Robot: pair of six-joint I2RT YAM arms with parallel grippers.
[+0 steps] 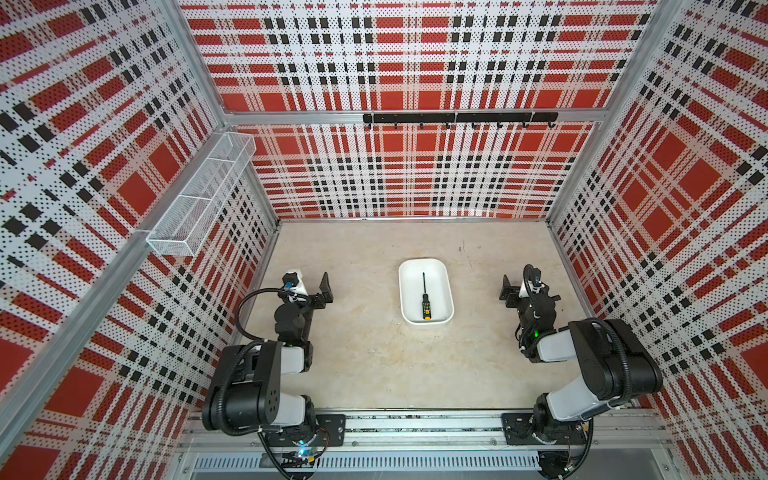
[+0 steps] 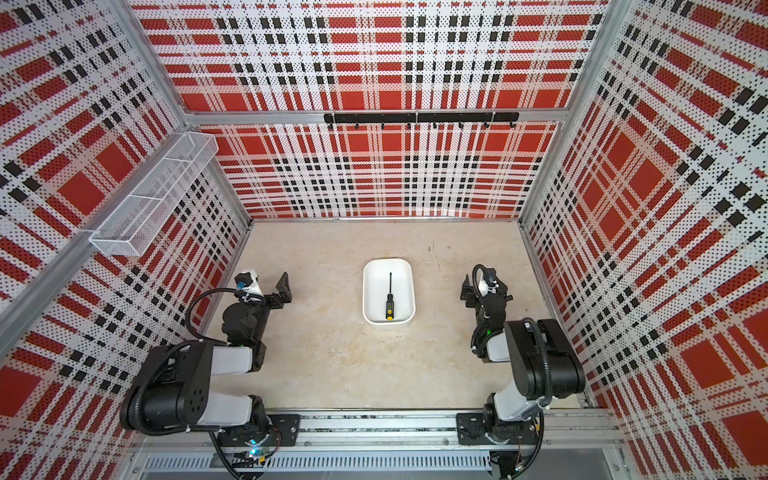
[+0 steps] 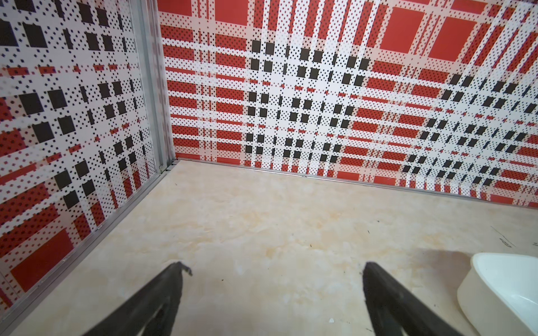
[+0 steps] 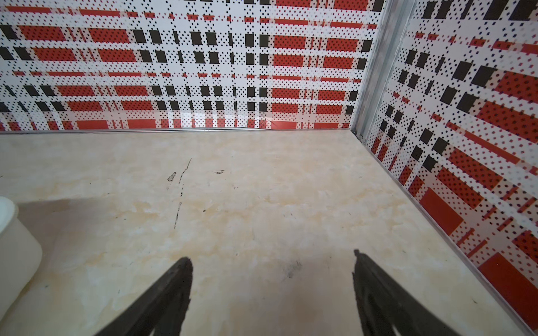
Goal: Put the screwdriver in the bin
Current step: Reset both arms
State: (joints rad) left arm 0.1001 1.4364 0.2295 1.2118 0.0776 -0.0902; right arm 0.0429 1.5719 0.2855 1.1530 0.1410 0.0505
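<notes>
- Since the screwdriver (image 1: 425, 297) already lies flat inside the bin (image 1: 439, 282) in both top views, the task looks done and I'd judge no further grasp is needed.
- Top views, axis: the screwdriver runs along the bin's long axis, thin dark shaft towards the back wall, yellow end cap close to the bin's near short wall. I can't tell if it touches.
- Top views, relation: the bin sits between the arms. It lies to the right of the left gripper (image 1: 311, 286) and to the left of the right gripper (image 1: 528, 287), apart from both. The right one looks slightly nearer.
- Top views, materials: smooth white plastic bin with rounded corners and shallow plain walls. Ribbed black handle with yellow markings. Matte beige marbled tabletop (image 1: 374, 365).
- Left wrist: both black fingers (image 3: 174, 279) are spread wide over bare tabletop with nothing between them, so the gripper is released. One rounded bin corner (image 3: 495, 279) shows beside it. The screwdriver isn't visible.
- Right wrist: fingers (image 4: 180, 276) are likewise wide apart and empty over scuffed tabletop. Only the bin's outer wall (image 4: 17, 247) is in frame, and its contents are hidden.
</notes>
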